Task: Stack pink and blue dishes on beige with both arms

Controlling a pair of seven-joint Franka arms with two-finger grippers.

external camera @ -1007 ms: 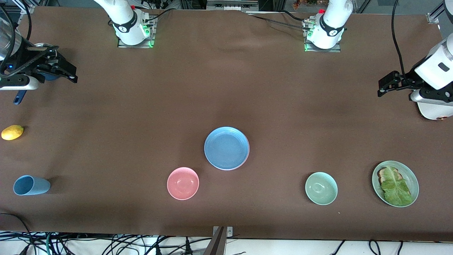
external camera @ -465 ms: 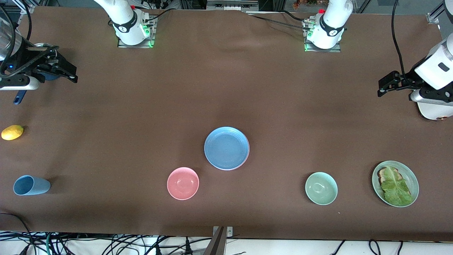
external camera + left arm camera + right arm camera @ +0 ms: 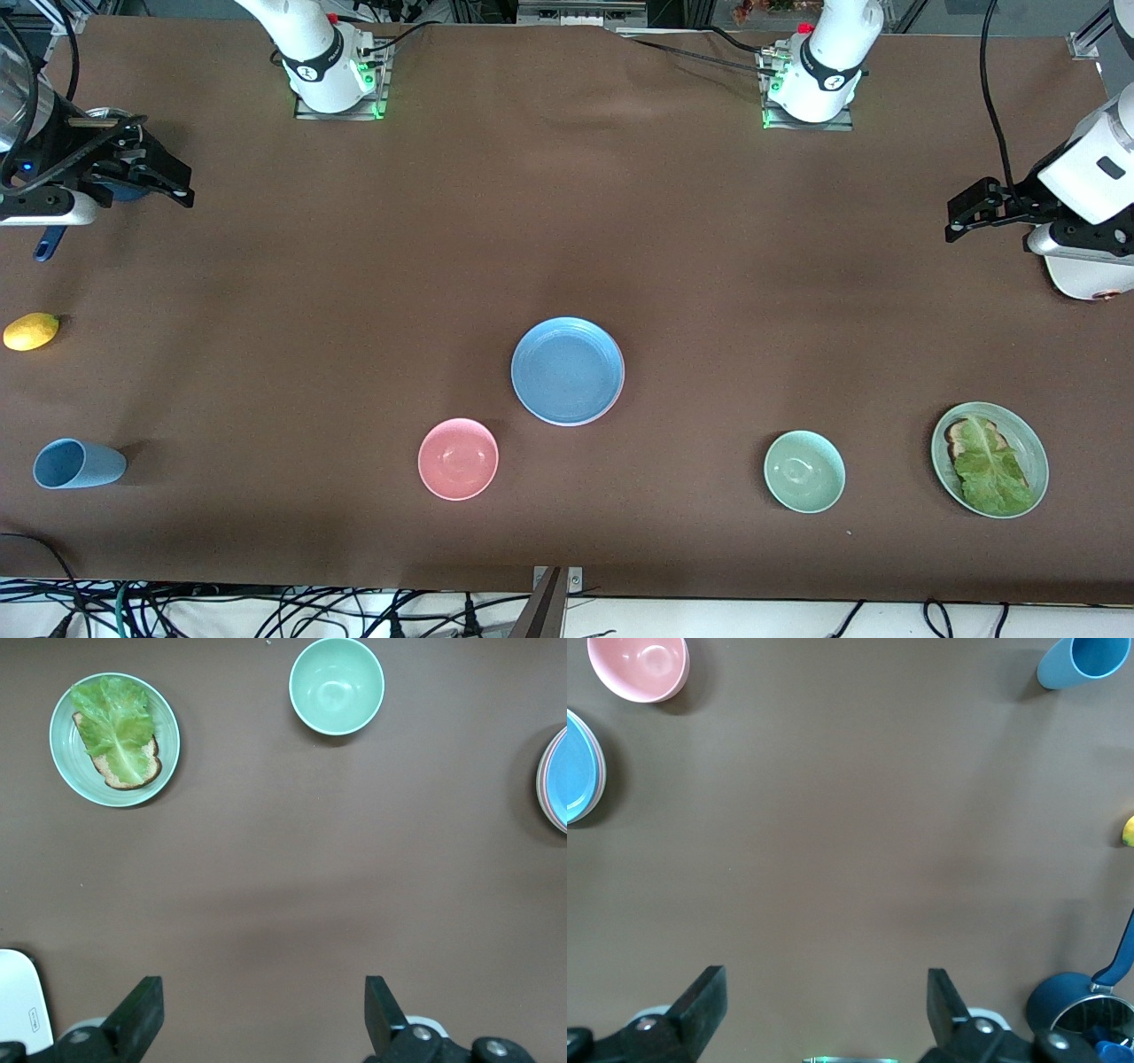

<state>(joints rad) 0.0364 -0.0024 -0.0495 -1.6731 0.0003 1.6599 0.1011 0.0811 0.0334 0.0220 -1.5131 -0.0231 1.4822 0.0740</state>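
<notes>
Right, the blue plate [image 3: 567, 370] sits on top of the stack at mid-table, nothing on it, with a thin pink rim [image 3: 542, 796] and a pale edge peeking from under it in my left wrist view. That stack is my landmark. Just beside it, nearer the front camera and toward my right arm's end, is the pink bowl [image 3: 458, 458], nothing in it. Toward my left arm's end of the stack and nearer the camera is the green bowl [image 3: 804, 471], also bare inside. Past that, well apart from the stack, the green plate [image 3: 1026, 443] carries a slice of toast [image 3: 120, 769] with a lettuce leaf [image 3: 990, 470] laid over it. Well apart from the stack at my right arm's end, the blue cup [image 3: 78, 463] stands upright and the lemon [image 3: 31, 331] rests on the cloth.

My left gripper [image 3: 961, 217] hangs over the table's left-arm end, fingers spread wide, holding nothing. My right gripper [image 3: 182, 186] hangs over the opposite end above a dark blue pot [image 3: 1072, 1010], also wide and holding nothing. Compared with a second ago, nothing has shifted; both arms wait.
</notes>
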